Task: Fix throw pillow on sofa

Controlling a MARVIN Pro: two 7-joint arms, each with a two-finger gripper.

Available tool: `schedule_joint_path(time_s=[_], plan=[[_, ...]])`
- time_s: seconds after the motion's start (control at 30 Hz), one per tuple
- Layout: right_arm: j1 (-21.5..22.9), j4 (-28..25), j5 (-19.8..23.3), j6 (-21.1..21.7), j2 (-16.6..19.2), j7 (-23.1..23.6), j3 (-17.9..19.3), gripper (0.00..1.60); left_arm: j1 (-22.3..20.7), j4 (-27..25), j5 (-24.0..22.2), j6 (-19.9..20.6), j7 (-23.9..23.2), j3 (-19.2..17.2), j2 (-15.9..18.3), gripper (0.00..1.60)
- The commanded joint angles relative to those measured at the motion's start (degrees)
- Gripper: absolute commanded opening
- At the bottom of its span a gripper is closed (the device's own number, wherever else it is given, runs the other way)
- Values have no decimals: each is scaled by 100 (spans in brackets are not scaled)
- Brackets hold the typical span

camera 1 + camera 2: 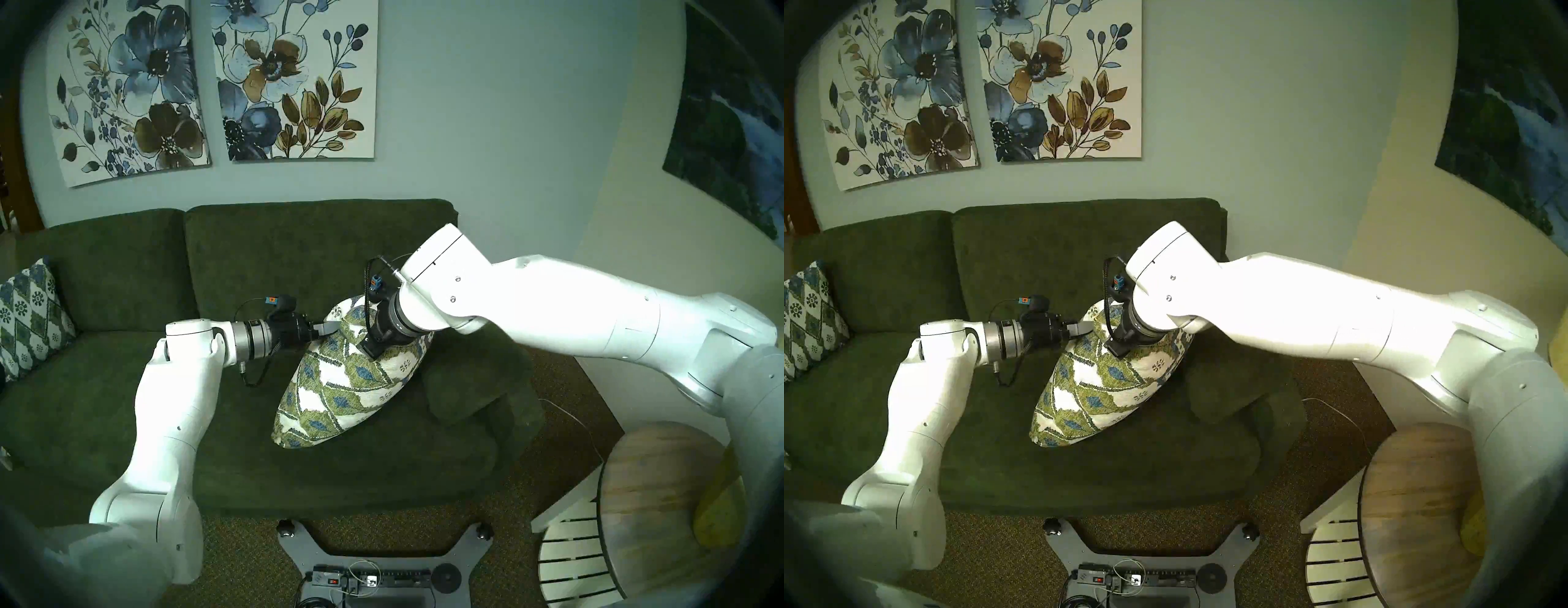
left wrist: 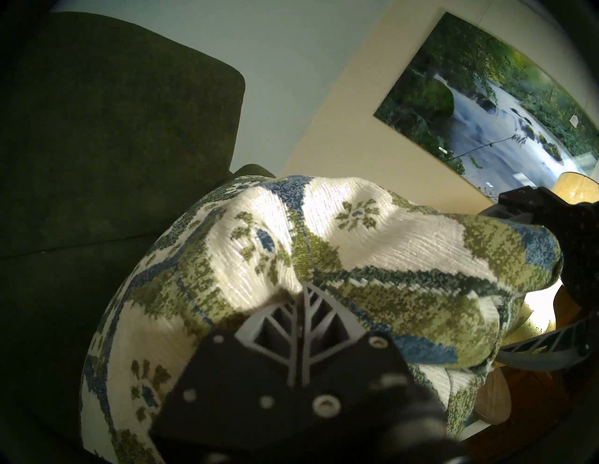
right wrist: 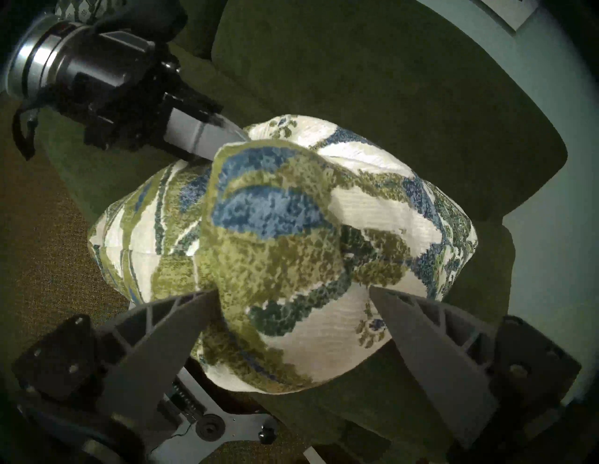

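Observation:
The throw pillow (image 1: 339,390) stands on its edge on the seat of the dark green sofa (image 1: 106,403), right of the middle, leaning toward the right. Its leaf-diamond face points at me. My left gripper (image 1: 335,326) is shut, and its fingertips (image 2: 306,301) pinch a fold of fabric at the pillow's upper left. My right gripper (image 3: 293,298) comes down on the pillow's top. Its fingers (image 3: 181,324) stand wide apart and press on both sides of a bunched part of the pillow (image 3: 275,233). In the head views the right wrist hides those fingers.
A bluer diamond-lattice pillow (image 1: 29,314) leans at the sofa's left end. A plain dark green cushion (image 1: 479,382) lies right of the throw pillow. A round wooden table (image 1: 662,509) and white slats (image 1: 568,552) stand at the front right. My base (image 1: 382,564) is on the carpet.

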Motion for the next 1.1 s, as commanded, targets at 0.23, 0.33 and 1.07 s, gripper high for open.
schedule_joint_path(time_s=[0.23,0.33,1.07], plan=[[8,-1,-251,-136,1,168,-47,0,-158,113,-30,-52,-45,33,42,0],[-9,-88,-178,-165,27,42,-46,0,-163,153,-57,-66,-194,65,120,0],[263,379,27,-12,-251,-255,-18,0,-309,1344,-872,-329,-797,-873,1562,160]])
